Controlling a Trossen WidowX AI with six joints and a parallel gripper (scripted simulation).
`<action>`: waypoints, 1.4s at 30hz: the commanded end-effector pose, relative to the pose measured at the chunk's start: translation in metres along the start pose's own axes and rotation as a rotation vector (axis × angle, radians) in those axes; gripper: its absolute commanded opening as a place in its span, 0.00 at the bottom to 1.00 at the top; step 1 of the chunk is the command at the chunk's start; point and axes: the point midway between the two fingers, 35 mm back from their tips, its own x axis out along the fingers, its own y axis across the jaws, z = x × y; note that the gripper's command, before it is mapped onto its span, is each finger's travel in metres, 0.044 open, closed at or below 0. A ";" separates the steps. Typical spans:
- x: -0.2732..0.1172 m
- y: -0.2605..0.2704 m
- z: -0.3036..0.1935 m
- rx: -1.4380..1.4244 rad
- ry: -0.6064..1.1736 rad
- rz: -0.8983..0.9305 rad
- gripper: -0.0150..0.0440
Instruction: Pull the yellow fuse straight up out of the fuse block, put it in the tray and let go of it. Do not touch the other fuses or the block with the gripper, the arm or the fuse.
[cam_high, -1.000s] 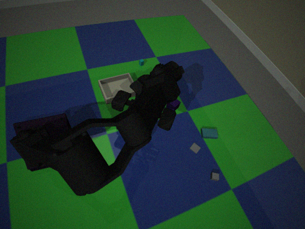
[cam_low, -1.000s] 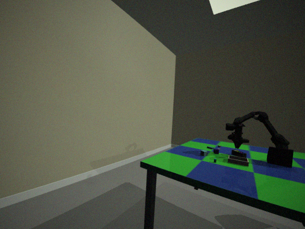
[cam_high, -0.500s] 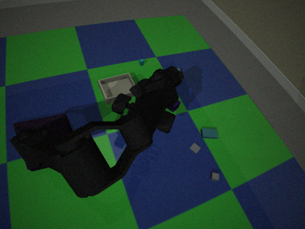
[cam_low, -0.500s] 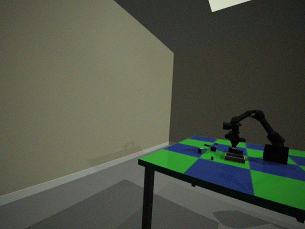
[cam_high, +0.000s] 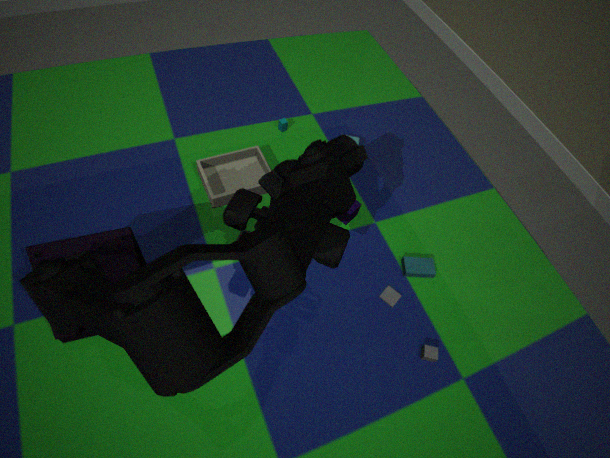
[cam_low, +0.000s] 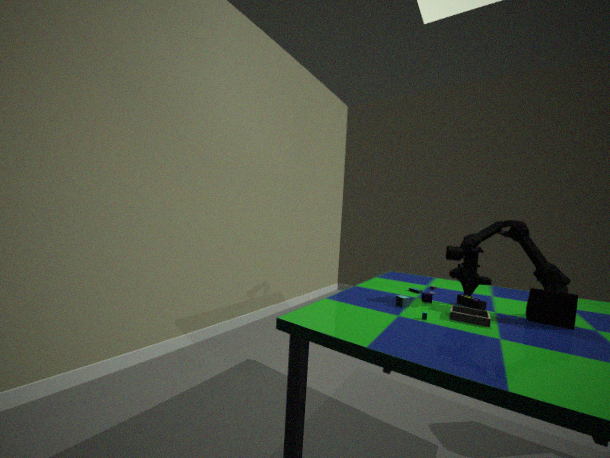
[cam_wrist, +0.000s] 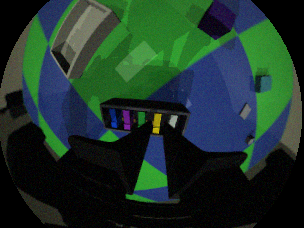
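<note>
The yellow fuse (cam_wrist: 157, 123) stands in the dark fuse block (cam_wrist: 145, 105) (cam_low: 472, 301), between a green fuse (cam_wrist: 141, 118) and a white fuse (cam_wrist: 173, 120). A blue fuse (cam_wrist: 114, 118) and a purple fuse (cam_wrist: 126, 120) stand further left in the wrist view. My gripper (cam_wrist: 157, 124) (cam_low: 469, 294) points down, slightly open, nothing held, with its fingertips close above the block and on either side of the yellow fuse's near end. The exact height is unclear. The grey tray (cam_wrist: 100, 42) (cam_high: 220, 200) (cam_low: 470, 319) is empty. The arm hides the block in the top view.
A purple cube (cam_wrist: 217, 20) (cam_high: 352, 211) stands beyond the block. A teal box (cam_high: 419, 265) (cam_wrist: 263, 83) and two small grey blocks (cam_high: 390, 296) (cam_high: 430, 352) lie to the right. A small teal piece (cam_high: 283, 124) (cam_low: 424, 316) stands near the tray. A light-blue block (cam_low: 402, 301) stands farther off.
</note>
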 end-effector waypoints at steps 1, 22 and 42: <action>0.005 0.001 -0.001 -0.007 0.006 0.000 0.38; 0.010 0.001 -0.002 -0.007 0.006 -0.001 0.38; 0.006 0.000 -0.001 -0.001 0.002 0.001 0.25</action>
